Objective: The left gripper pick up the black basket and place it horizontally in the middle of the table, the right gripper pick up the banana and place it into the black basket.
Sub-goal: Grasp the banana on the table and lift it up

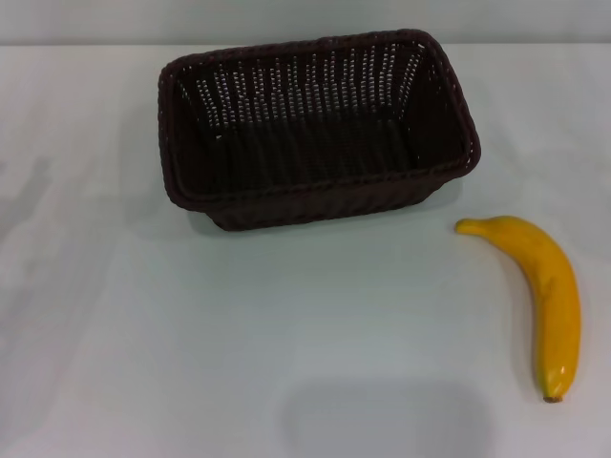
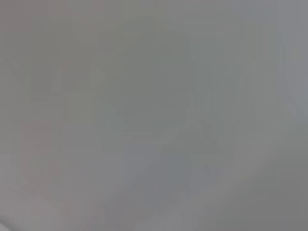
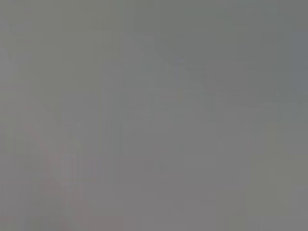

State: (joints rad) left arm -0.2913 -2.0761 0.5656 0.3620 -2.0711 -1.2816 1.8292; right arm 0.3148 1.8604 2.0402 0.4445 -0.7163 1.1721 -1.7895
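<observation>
In the head view the black basket [image 1: 315, 129] is a dark woven rectangle with a braided rim. It stands upright and empty on the white table [image 1: 239, 334], long side across the view, toward the far middle. The banana [image 1: 539, 296] lies flat on the table to the basket's front right, its dark tip toward me. It is apart from the basket. Neither gripper shows in any view. Both wrist views show only a plain grey blur.
The table's far edge [image 1: 95, 44] runs just behind the basket, with a pale wall beyond. A faint shadow [image 1: 382, 420] lies on the table near its front edge.
</observation>
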